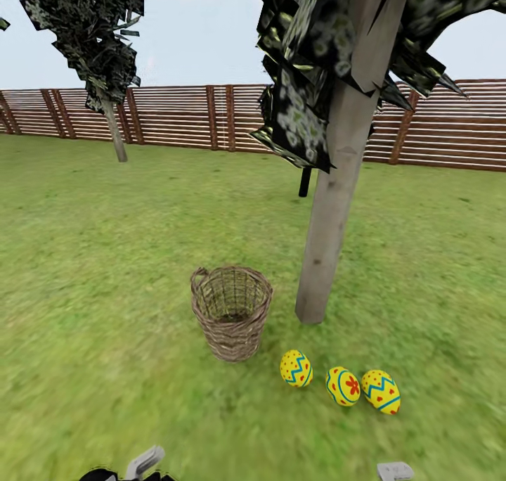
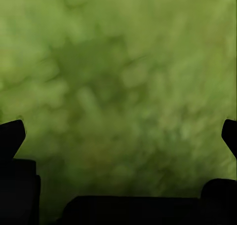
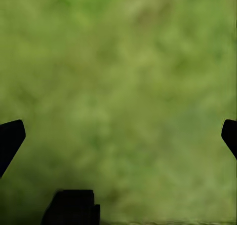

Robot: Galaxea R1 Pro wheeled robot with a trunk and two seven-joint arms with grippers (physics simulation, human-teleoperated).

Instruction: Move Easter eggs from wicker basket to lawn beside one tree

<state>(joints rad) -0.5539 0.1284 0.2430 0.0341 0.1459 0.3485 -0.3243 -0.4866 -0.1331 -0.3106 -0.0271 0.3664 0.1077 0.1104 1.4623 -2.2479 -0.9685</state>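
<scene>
At the far left of the head view a slimmer-trunked tree stands near the brown slat fence, well apart from everything else. Moving right, the wicker basket stands upright on the lawn, and what shows of its inside looks empty. Just right of it rises the thick pale trunk of the tree. In front of the trunk, the three Easter eggs lie in a row on the grass, near the trunk's foot and clear of the basket: a zigzag one, the flower one touching or nearly touching the last.

By this layout the task looks not yet done.

The eggs would likely be light, hard and smooth, apt to roll; taking one across its middle seems safest. The basket looks light and tippable.

The left gripper has its fingers spread wide over bare grass, holding nothing. The right gripper is likewise wide open and unladen.
</scene>
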